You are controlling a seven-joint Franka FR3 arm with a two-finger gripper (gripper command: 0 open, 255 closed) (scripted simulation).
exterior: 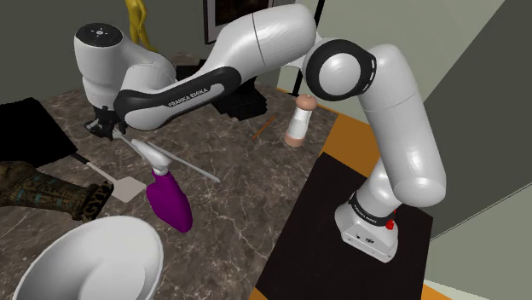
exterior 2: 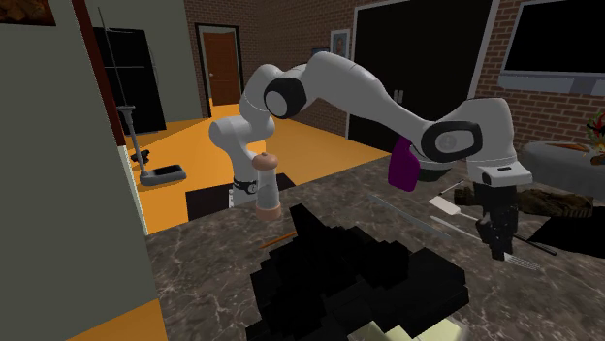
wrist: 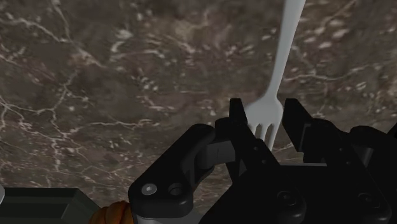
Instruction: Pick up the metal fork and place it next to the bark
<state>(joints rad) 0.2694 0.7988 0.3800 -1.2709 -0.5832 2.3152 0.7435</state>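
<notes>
Two black fingers (wrist: 237, 121) of the tool (wrist: 263, 105) sit narrowly apart, clenched on the tine end of the pale grey, smooth, slim metal fork (wrist: 274, 89). The four short tines lie between the pads, and the long tapering handle runs straight out ahead of the tool.

Desk (exterior: 234, 226): dark brown polished marble with fine pale veining. Whether the fork rests on it or is raised cannot be told.

Surroundings, shoulder view:
- Glossy purple spray bottle with a white nozzle (exterior: 169, 203) lies on its side just below the tool; the fork's handle crosses in front of its nozzle.
- Flat white spatula (exterior: 126, 187) lies just beside the bottle, on that view's left.
- Rough, mottled brown length of bark (exterior: 43, 198) lies at the left edge, beyond the spatula and apart from the fork.
- Large smooth white bowl (exterior: 94, 264) sits at the lower left, near the bottle's base.
- White cylinder with a tan cap (exterior: 297, 124) stands upright, well apart, under the arm's elbow.

Second exterior view: a blocky black mass (exterior 2: 359, 276) fills the foreground.
</notes>
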